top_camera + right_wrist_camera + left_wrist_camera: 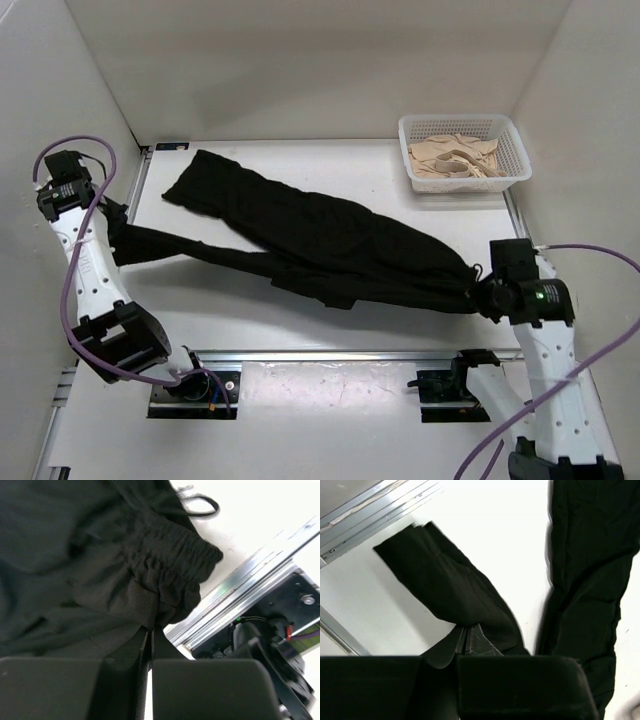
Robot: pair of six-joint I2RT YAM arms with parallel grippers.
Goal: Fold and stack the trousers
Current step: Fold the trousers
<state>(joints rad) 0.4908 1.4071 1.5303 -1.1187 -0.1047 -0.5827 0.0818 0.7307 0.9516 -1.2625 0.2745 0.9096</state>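
Both left pincer [466,640] and right pincer [151,635] clamp the black trousers [340,245].

White table [330,165], matte, with a metal rail [330,354] along the near edge. 1 white mesh basket [512,140] sits at the far right corner. 1 pair of black trousers [340,245] lies wrinkled, left of the basket and nearer than it, well apart from it. The waist end is bunched at the right edge, directly nearer than the basket. 2 legs fan leftward away from the basket: 1 toward the far left corner, 1 reaching the left edge.
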